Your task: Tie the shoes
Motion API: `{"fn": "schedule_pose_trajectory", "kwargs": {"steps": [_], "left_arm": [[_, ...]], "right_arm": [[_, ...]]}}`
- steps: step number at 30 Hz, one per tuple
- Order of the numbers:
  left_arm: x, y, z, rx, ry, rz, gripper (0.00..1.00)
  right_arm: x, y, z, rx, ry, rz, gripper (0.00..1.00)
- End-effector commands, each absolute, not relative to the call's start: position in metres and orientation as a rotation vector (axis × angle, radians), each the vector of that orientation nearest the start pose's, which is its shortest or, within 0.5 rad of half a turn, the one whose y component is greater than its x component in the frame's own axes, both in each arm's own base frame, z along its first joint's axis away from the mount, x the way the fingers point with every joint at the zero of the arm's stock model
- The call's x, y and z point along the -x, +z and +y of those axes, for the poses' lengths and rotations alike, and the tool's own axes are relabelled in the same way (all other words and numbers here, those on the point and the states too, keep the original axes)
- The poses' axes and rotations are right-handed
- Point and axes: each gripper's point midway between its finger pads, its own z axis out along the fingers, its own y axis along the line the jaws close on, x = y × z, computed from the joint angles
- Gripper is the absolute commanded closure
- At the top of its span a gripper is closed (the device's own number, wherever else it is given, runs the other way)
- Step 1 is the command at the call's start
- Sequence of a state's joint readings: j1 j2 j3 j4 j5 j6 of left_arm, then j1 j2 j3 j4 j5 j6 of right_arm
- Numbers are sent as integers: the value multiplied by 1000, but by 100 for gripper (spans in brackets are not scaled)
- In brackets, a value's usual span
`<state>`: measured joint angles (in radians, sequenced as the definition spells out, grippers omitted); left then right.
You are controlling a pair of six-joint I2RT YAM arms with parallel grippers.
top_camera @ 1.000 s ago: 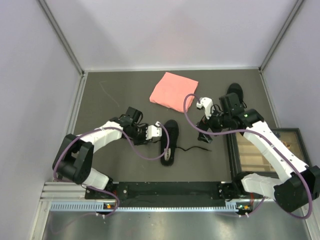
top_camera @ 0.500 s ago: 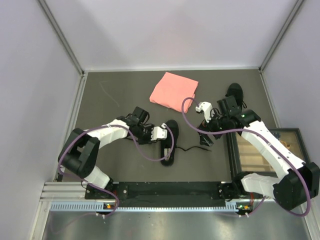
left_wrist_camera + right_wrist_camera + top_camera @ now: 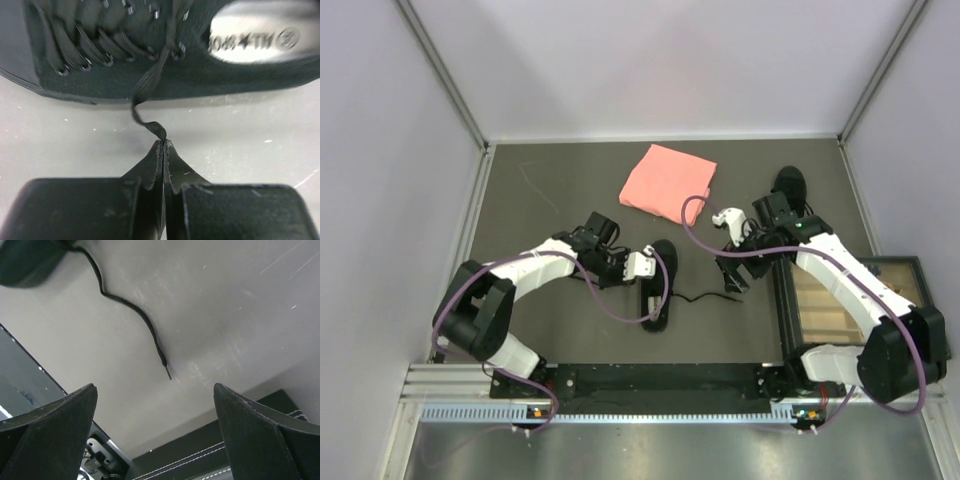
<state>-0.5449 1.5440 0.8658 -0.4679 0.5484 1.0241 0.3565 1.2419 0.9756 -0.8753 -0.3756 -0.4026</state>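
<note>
Cropped and blurred
The shoe (image 3: 115,75) ran off the left wrist view's top edge; its insole print (image 3: 252,40) was blurred.

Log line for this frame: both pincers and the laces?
left pincer: shut on lace beside shoe | right pincer: open over loose lace | status: shoe untied

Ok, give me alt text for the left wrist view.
The left gripper, shut at bottom centre, pinches a black lace that curls up to an eyelet of a black shoe. The shoe lies across the top of the frame, its pale printed insole at upper right, on a grey table.
</note>
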Motion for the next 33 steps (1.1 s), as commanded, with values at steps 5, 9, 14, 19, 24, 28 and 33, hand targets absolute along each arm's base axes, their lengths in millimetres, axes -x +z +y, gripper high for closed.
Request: {"fn": "schedule_pose_trajectory", "kwargs": {"steps": [5,9,14,19,24,28,33], "left_arm": [[-237,126,-257,-1660,-746,1522,100],[-233,151,-271,-1554,-833,1476,100],[-228,157,-286,-1473,-902,1494,100],[-226,169,-295,-1395,-950,1441,100],[-211,163,-305,-1416,-977,1417,100],[-209,160,-307,-1424,-973,1421,100],[-207,156,-304,-1442,-961,1420,100]], "right_arm": [[-217,102,128,1137,484,2487,1],[-217,88,126,1119,486,2560,1],[-221,71,129,1047,498,2662,9],[-227,61,128,969,473,2732,22],[-227,47,129,942,474,2785,32],[-230,38,125,964,389,2803,35],[-228,30,130,1027,368,2807,41]]}}
